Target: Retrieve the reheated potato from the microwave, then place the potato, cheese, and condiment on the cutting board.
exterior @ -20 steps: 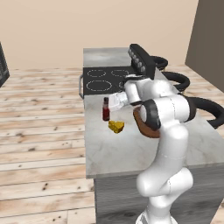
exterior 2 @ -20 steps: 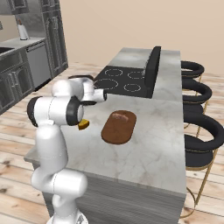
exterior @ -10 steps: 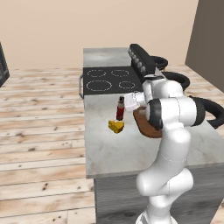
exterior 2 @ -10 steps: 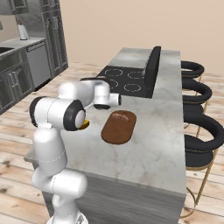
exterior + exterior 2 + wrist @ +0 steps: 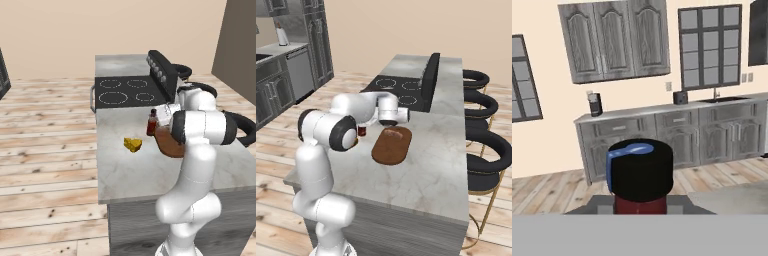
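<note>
My tool (image 5: 159, 118) is clamped on the condiment (image 5: 151, 123), holding it upright just at the near-left edge of the cutting board (image 5: 170, 144), by the board's end nearest the stovetop (image 5: 127, 91); whether the bottle's base touches the worktop (image 5: 145, 170) or hangs just above it I cannot tell; in the hand view the condiment's black cap (image 5: 640, 170) sits right in front of the camera, between my fingers, with a blue glint on its top edge and a strip of dark red body below it; in the right base view the bottle (image 5: 361, 131) shows as a small dark red patch beside my forearm, left of the board (image 5: 392, 145); the bottle is slim, dark red, black-capped; the cheese (image 5: 132, 144) lies on the bare worktop, left of the bottle and nearer the front edge, apart from both bottle and board, a small bright yellow wedge; the cutting board is a flat rounded reddish-brown slab lying lengthwise on the pale marbled worktop, the potato lying on it at the end nearest the stovetop, partly hidden by my arm in the left base view; beyond the worktop, the hand view takes in grey cabinets (image 5: 672, 135) along the far wall.
</note>
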